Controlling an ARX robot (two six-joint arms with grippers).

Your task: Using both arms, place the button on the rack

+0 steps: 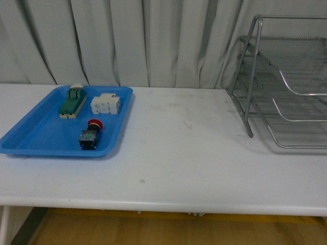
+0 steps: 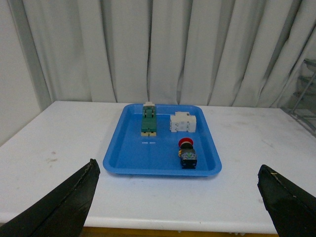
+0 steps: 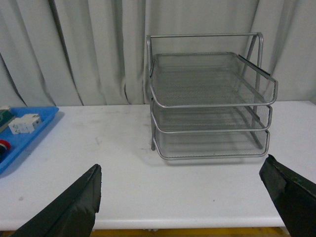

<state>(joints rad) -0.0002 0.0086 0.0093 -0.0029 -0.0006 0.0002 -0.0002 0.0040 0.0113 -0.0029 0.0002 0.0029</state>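
The button, red cap on a black body with bluish-green sides, lies in the blue tray at the table's left; it also shows in the left wrist view. The silver three-tier wire rack stands at the far right of the table, seen whole in the right wrist view. My left gripper is open, back near the table's front edge, well short of the tray. My right gripper is open too, facing the rack from a distance. Neither arm shows in the front view.
A green-and-cream block and a white block lie at the far end of the blue tray. Pale curtains hang behind the white table. The table's front edge runs well below both grippers.
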